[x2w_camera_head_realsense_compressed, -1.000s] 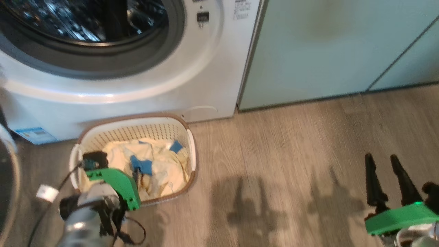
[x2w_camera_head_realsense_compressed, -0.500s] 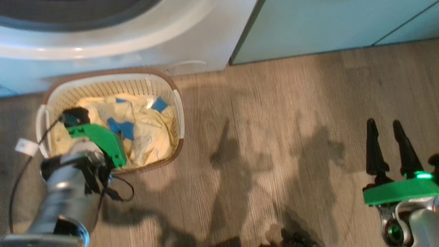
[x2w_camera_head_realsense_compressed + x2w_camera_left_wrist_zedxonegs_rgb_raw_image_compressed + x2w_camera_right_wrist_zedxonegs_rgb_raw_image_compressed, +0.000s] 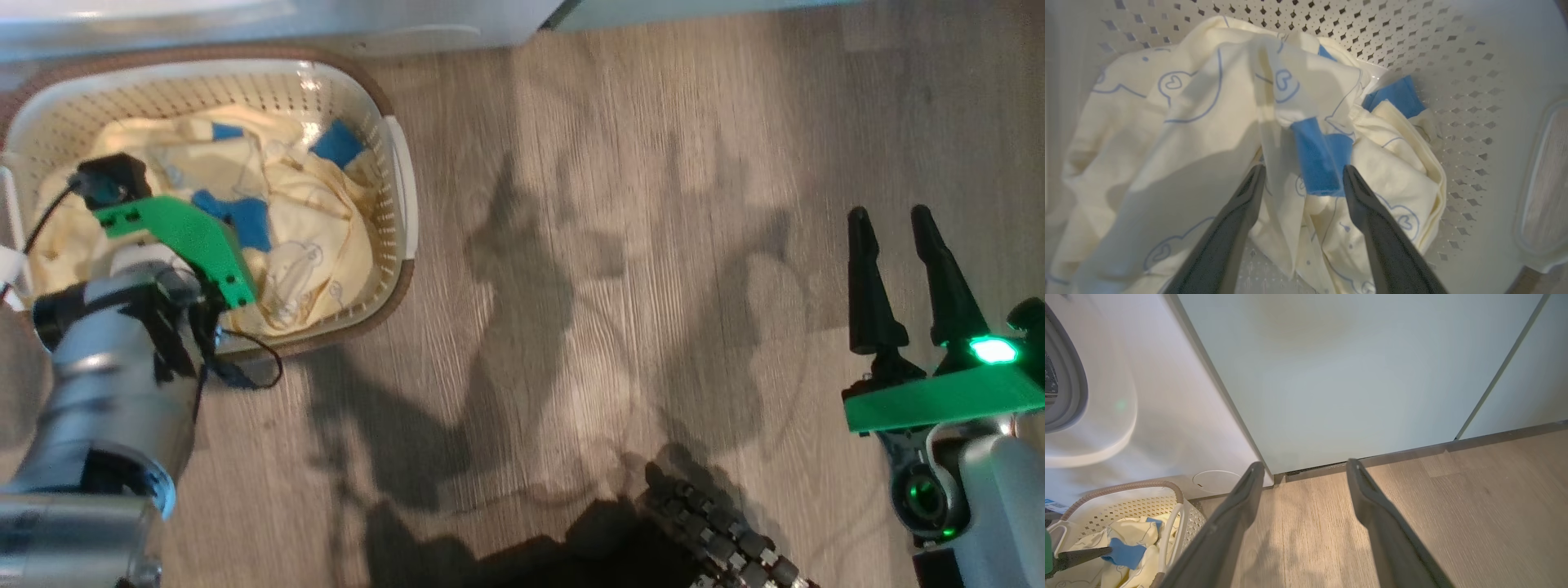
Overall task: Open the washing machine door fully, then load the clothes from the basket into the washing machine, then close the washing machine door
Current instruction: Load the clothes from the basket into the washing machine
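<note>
Yellow clothes [image 3: 1208,122] heaped in basket [image 3: 392,163]

L tool [image 3: 1303,168] in basket [image 3: 163,90], walls close round; floor [image 3: 612,204] to R open.

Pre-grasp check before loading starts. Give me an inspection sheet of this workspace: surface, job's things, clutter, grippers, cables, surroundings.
Surface: grey wood-grain floor, crossed by shadows.
Job's things: basket on the floor before the washing machine; pale yellow clothes heaped inside it.
Clutter: nothing seen.
Grippers: left gripper open, astride a blue patch of the clothes; right gripper open over bare floor.
Cables: black cable looped at the left wrist.
Surroundings: pale teal cabinet beside the washing machine.
</note>
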